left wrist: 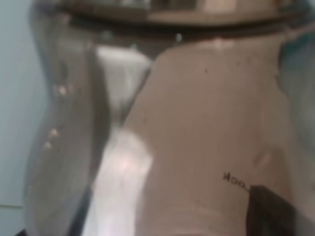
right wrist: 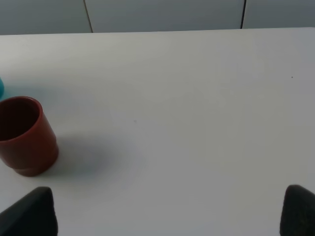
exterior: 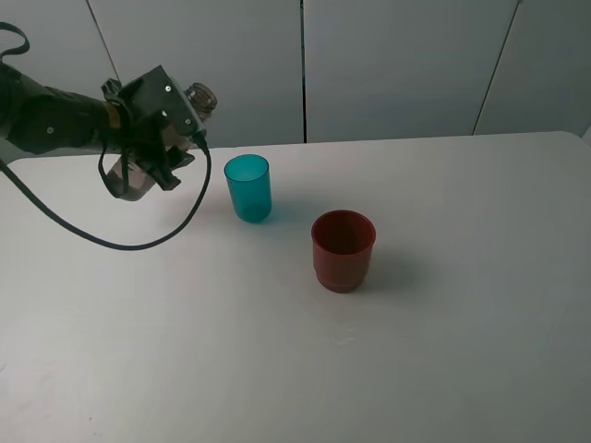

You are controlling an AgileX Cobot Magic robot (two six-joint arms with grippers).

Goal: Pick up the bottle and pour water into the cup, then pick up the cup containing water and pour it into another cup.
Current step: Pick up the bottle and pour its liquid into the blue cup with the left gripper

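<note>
The left tool (exterior: 159, 155) is pinching the bottle (exterior: 202, 96), which is tilted to the left of the teal cup (exterior: 248, 187) with its neck toward it. The red cup (exterior: 343, 249) stands on the surface (exterior: 443, 323) to the right of the teal cup, apart from it. Whether any of them holds water I cannot tell. The right tool (right wrist: 167, 211) is spread.

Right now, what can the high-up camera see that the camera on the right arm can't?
Only the high camera: the left gripper clamped on the tilted bottle, and the whole teal cup. Only the right wrist camera: the right gripper, its two dark fingertips spread wide open with nothing between them. Both: the red cup standing upright on the white table. The right wrist camera also catches a tiny teal sliver at its edge.
</note>
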